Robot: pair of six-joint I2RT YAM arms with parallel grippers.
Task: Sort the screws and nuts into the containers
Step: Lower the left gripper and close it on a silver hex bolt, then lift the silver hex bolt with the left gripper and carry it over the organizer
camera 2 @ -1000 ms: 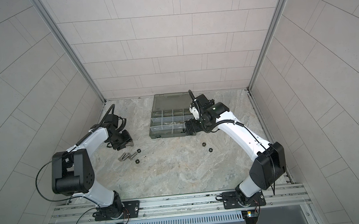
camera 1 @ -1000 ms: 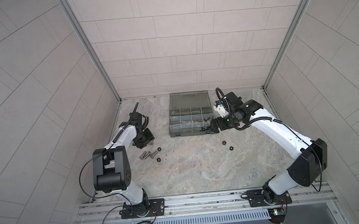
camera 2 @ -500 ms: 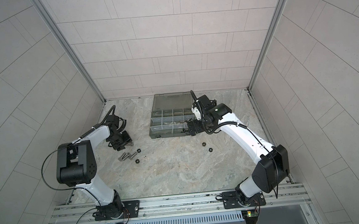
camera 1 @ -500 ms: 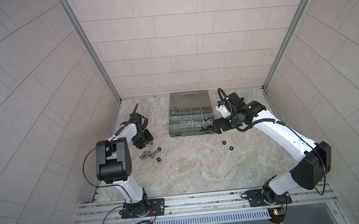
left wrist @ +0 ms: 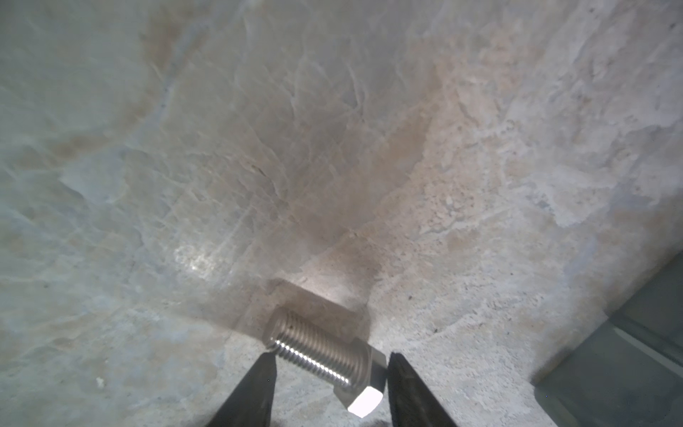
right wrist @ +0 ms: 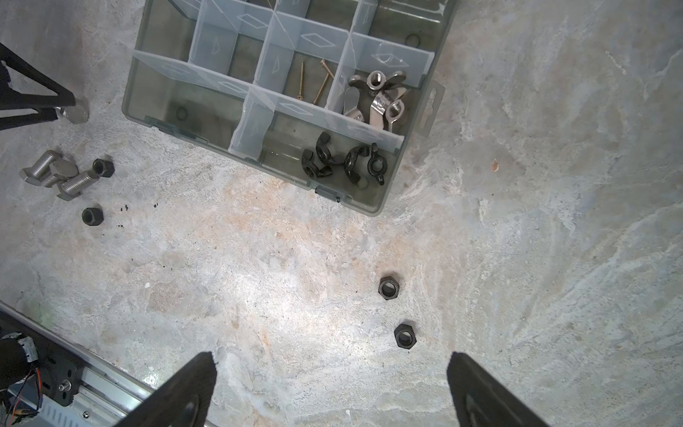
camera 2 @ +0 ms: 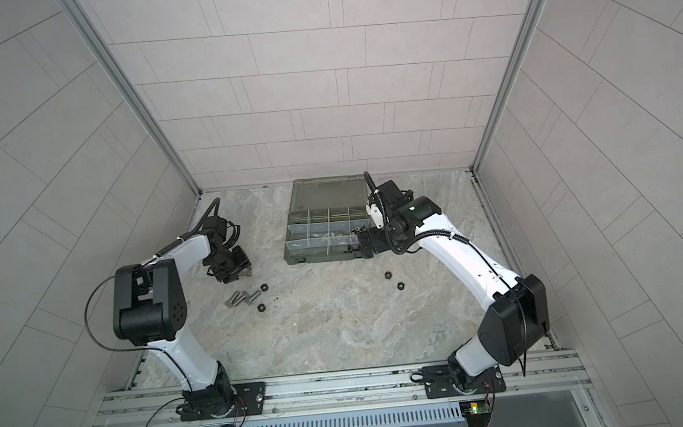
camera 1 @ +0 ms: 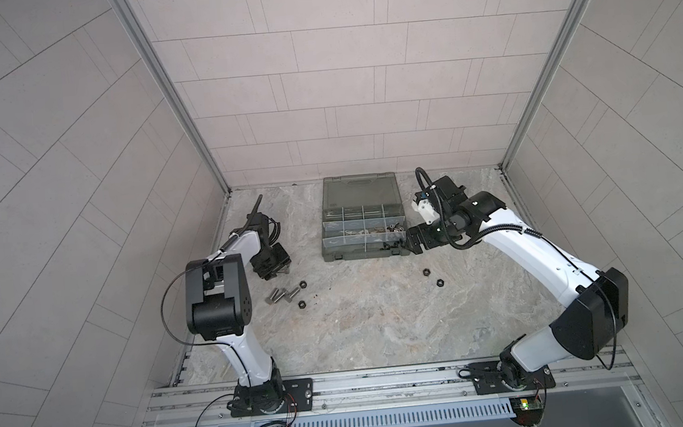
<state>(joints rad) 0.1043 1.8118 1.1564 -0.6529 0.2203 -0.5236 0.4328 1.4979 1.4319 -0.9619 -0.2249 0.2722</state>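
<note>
1 silver bolt (left wrist: pixel 314 351) in L claw (left wrist: pixel 331 355), R claw (right wrist: pixel 331 356) wide

A robotics lab test cell: pale grey panelled walls (camera 1: pixel 362 75) and aluminium corner posts (camera 1: pixel 172 94) box in a stone-patterned worktop (camera 1: pixel 382 324). A slotted aluminium rail (camera 1: pixel 386 386) carries the left white-and-black robot arm (camera 1: pixel 233 344) and the right one (camera 1: pixel 534 249), with exposed wiring.

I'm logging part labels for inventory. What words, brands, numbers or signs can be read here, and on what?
No readable words, brands or numbers anywhere.
Organizer case dividers: embossed diamond and triangle outlines only, no letters.
Organizer case lid: small dark patch near a corner, too small to read.
</note>
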